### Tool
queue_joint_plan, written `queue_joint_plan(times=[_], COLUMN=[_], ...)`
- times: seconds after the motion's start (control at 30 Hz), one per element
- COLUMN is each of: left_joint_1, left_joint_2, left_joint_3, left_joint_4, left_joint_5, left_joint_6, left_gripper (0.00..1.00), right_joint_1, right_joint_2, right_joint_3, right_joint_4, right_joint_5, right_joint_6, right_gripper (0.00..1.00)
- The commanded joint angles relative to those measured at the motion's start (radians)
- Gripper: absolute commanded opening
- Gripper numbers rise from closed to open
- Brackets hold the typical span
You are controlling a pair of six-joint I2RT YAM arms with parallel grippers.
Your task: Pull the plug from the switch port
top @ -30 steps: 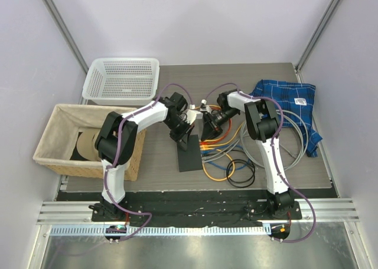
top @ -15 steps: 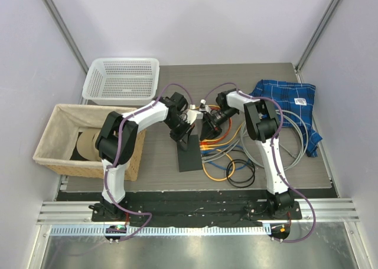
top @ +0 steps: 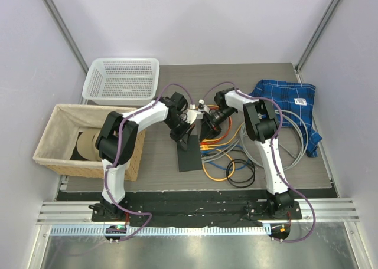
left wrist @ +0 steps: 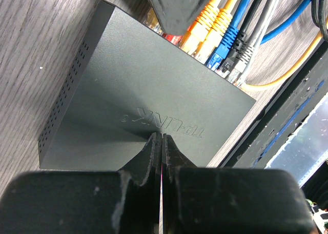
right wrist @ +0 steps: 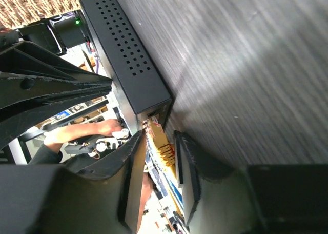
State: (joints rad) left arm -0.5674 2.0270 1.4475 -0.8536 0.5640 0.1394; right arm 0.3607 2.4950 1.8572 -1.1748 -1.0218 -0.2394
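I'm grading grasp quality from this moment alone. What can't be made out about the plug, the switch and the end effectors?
1. Right wrist view: whether the right end effector clamps the orange plug or only flanks it; its fingers cover the contact.
2. Left wrist view: the far sockets of the switch, behind the right end effector.
3. Top view: the plug, too small, and the right end effector covers it.

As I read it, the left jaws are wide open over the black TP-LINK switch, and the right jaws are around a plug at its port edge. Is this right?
Not quite. The left wrist view shows the left gripper with jaws shut, tips together at the top of the TP-LINK switch. The right gripper does have its jaws around a plug at the port edge.
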Motion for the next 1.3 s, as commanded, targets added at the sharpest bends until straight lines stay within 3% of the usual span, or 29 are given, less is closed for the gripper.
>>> queue_joint_plan(times=[0.0,0.2,0.33,0.53,0.57,0.67,0.93,1.27], left_joint_1=[-0.017,-0.019,-0.019,-0.019,-0.019,-0.02,-0.02,-0.022], left_joint_2=[0.137,0.139,0.141,0.145,0.144,0.141,0.141,0.145], left_joint_3=[-0.076,-0.072,-0.07,-0.067,-0.067,-0.072,-0.072,-0.075], left_joint_4=[0.087,0.085,0.082,0.079,0.079,0.082,0.082,0.087], left_joint_5=[-0.274,-0.273,-0.274,-0.273,-0.273,-0.273,-0.274,-0.288], left_joint_6=[0.091,0.092,0.092,0.092,0.092,0.094,0.094,0.088], left_gripper=[0.0,0.0,0.0,0.0,0.0,0.0,0.0,0.0], right_joint_1=[0.098,0.106,0.107,0.112,0.115,0.118,0.119,0.081], right_joint_2=[0.093,0.105,0.108,0.111,0.11,0.107,0.111,0.087], right_joint_3=[-0.038,-0.021,-0.023,-0.023,-0.024,-0.024,-0.029,-0.018], right_joint_4=[0.231,0.234,0.242,0.25,0.25,0.248,0.216,0.046], right_joint_5=[0.259,0.262,0.288,0.304,0.311,0.33,0.416,0.419], right_joint_6=[-0.07,-0.069,-0.054,-0.043,-0.043,-0.038,-0.026,-0.181], right_gripper=[0.42,0.43,0.38,0.23,0.14,0.02,0.01,0.01])
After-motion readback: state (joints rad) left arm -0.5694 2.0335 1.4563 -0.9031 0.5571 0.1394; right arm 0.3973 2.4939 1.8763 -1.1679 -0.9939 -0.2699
